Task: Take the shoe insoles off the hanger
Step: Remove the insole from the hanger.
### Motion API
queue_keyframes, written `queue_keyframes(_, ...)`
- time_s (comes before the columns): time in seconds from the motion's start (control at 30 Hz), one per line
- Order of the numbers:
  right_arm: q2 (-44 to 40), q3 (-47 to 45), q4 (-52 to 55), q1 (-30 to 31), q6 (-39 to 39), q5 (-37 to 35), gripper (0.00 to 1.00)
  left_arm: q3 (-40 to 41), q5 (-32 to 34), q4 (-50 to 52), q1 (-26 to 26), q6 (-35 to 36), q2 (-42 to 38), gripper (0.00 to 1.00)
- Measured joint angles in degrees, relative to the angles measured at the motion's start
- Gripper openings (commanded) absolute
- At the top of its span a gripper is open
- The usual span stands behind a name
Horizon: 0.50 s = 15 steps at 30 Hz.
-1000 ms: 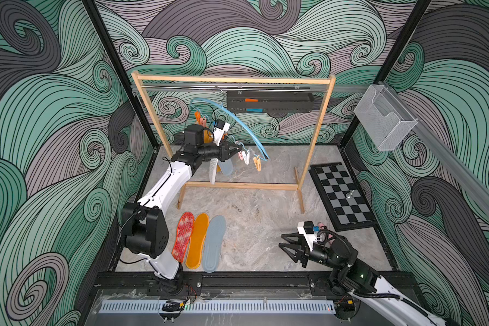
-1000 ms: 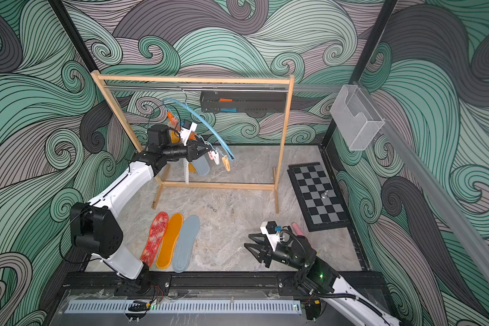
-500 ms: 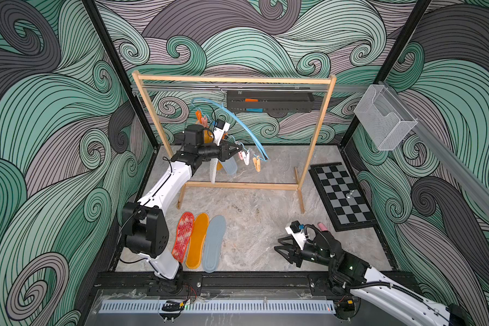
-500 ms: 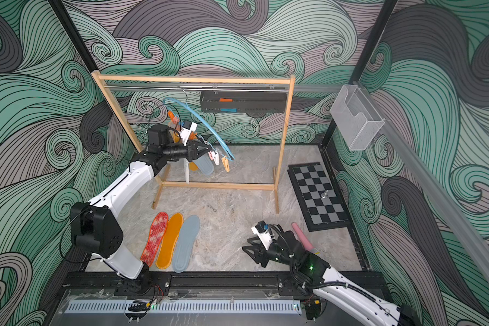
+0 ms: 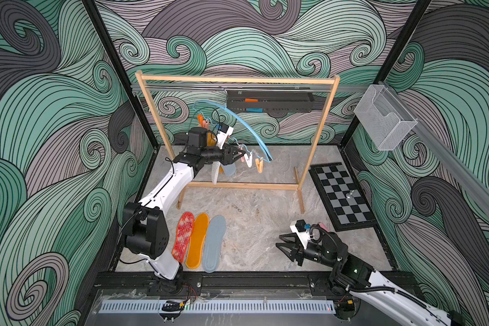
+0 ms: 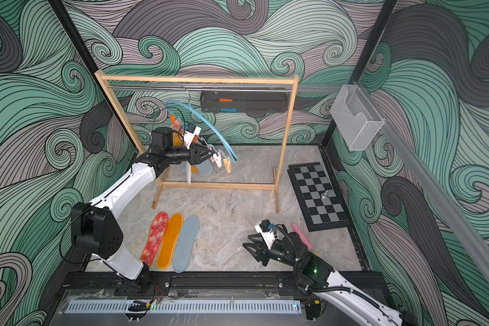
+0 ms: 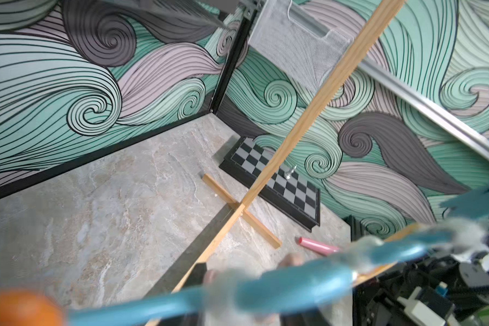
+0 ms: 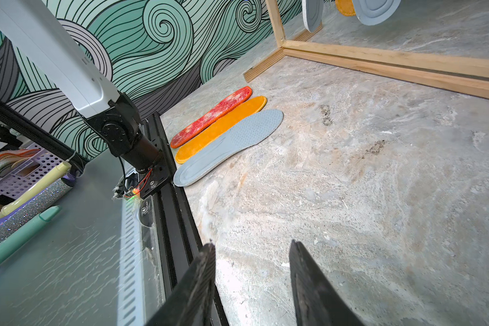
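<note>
Up under the rod of the wooden rack [image 5: 237, 79], the hanger [image 5: 251, 130] is dangling by its thin hook and tilting, its light blue arch sloping down to the right. Some insoles are hanging from its clips. The white dotted insole [image 5: 214, 172] is hanging edge-on, the hanging grey-blue insole [image 5: 230, 170] is swinging just beside it, and the hanging orange insole [image 8: 345, 7] is peeking out behind them.

The left gripper [image 5: 239, 153] is reaching in at clip height, its tips sitting right at the pink clip [image 5: 242, 149]. Those insoles are dangling beneath its wrist, back from the fingertips. The fingers are partly open, but I can't tell whether they're pinching that clip, because the left wrist view is showing mostly a blurred blue bar. The white clip [image 5: 249, 162] and the orange clip [image 5: 259, 167] are hanging just past the tips.

Down on the marble floor [image 5: 254, 225], by the left arm's base, three more are lying side by side with their edges touching: the red-white mottled insole [image 5: 183, 237], the floor orange insole [image 5: 197, 240] and the floor grey-blue insole [image 5: 214, 243].

Over at the front right, well apart from the hanger, the right gripper [image 8: 250, 245] is hovering low, its fingers spread with nothing between them. The pink stick [image 6: 302, 235] is lying beside its wrist and the chessboard [image 5: 340, 194] is sitting near it.
</note>
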<state>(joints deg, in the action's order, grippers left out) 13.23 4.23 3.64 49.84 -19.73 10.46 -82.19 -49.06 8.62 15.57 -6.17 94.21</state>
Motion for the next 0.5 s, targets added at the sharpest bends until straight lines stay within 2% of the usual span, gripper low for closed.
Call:
queue_keyframes(0.1,0.6,0.0,0.0,0.0,-0.1,0.0,0.43,2.1,0.9,2.3,0.6,0.0,-1.7,0.52)
queue_keyframes(0.23,1.0,0.0,0.1,0.0,-0.1,-0.1,0.43,6.3,2.8,5.3,0.6,-0.3,-7.0,0.52)
queue_keyframes(0.33,1.0,0.0,0.1,0.0,-0.1,-0.1,0.43,9.7,4.6,8.3,0.5,-0.4,-14.0,0.54)
queue_keyframes(0.5,0.6,0.0,0.3,0.0,-0.2,-0.2,0.43,18.1,6.2,10.8,0.5,0.3,-30.7,0.58)
